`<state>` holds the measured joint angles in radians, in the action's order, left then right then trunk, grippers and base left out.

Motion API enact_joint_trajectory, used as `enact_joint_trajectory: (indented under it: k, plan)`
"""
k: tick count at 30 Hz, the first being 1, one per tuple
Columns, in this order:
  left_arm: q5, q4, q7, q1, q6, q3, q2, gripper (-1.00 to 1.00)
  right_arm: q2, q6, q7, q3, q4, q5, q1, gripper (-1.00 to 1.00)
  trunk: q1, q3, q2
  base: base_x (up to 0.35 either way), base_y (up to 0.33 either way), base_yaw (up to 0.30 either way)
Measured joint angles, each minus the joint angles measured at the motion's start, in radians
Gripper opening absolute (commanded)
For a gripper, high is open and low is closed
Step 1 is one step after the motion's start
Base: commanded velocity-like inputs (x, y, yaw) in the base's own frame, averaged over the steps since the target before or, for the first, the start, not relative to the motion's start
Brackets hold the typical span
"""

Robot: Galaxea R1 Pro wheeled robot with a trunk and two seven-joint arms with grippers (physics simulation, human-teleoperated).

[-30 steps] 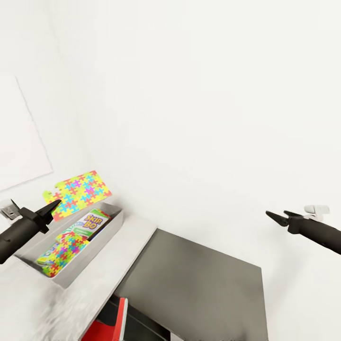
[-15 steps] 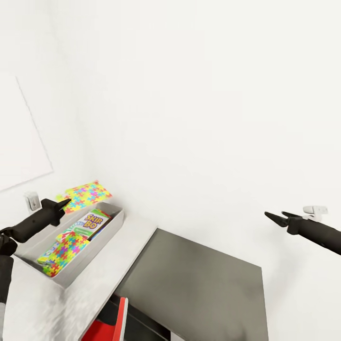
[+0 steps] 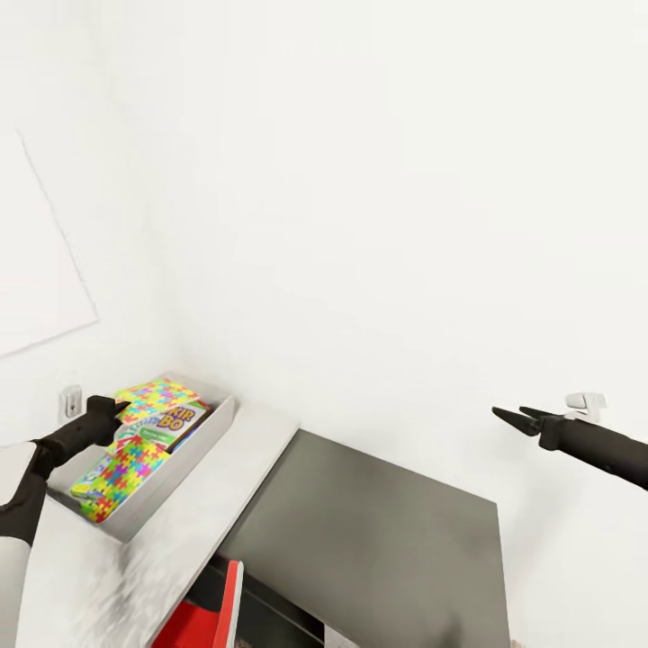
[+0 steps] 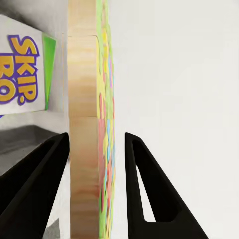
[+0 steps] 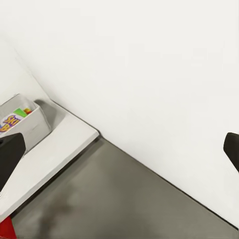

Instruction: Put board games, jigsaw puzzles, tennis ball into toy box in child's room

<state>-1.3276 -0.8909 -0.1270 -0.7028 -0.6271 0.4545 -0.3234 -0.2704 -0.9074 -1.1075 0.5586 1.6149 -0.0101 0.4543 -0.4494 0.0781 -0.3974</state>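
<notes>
Toy box point(image 3: 205, 433) holds two jigsaw puzzles — one point(image 3: 155, 397) between left end effector point(image 3: 114, 409) fingers — right end effector point(image 3: 506, 416) spread.

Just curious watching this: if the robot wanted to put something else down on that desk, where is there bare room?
The dark lower desk section, between the pale top and the wall, looks bare. So does the pale strip beside the toy box. The box itself is crowded: Skip-Bo box, one puzzle, and another puzzle in the left gripper.
</notes>
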Motion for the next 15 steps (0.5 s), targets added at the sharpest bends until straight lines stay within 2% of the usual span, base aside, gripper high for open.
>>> enact_joint_trajectory:
  k: [1, 3, 5, 8, 10, 15]
  plan:
    - [0.030, 0.040, 0.023, -0.017, 0.009, -0.001, -0.002, -1.00, -0.002, -0.001, -0.001, -0.002, 0.000, 0.000, 0.000, 1.00, 0.000, 0.002, 0.000, 0.000, 0.000, 0.000]
    - [0.061, 0.072, 0.040, -0.036, 0.014, -0.001, -0.004, -1.00, -0.004, -0.002, -0.001, -0.003, 0.000, 0.000, 0.000, 1.00, 0.000, 0.005, 0.000, 0.000, 0.000, 0.000]
    - [0.131, 0.106, 0.059, -0.067, 0.032, -0.001, -0.004, -1.00, -0.006, -0.002, -0.002, -0.005, 0.000, 0.000, 0.000, 1.00, 0.000, 0.008, 0.000, 0.000, 0.000, 0.000]
    - [0.175, 0.123, 0.067, -0.084, 0.077, -0.004, 0.002, -1.00, -0.005, -0.002, -0.003, -0.006, 0.000, 0.000, 0.000, 1.00, 0.000, 0.013, 0.000, 0.000, 0.000, 0.000]
    - [0.189, 0.133, 0.069, -0.093, 0.102, -0.012, 0.004, -1.00, -0.004, -0.001, -0.003, -0.007, 0.000, 0.000, 0.000, 1.00, 0.000, 0.016, 0.000, 0.000, 0.000, 0.000]
    - [0.209, 0.218, 0.088, -0.156, 0.160, -0.079, -0.001, -1.00, -0.007, 0.001, -0.003, -0.005, 0.000, 0.000, 0.000, 1.00, 0.000, 0.024, 0.000, 0.000, 0.000, 0.000]
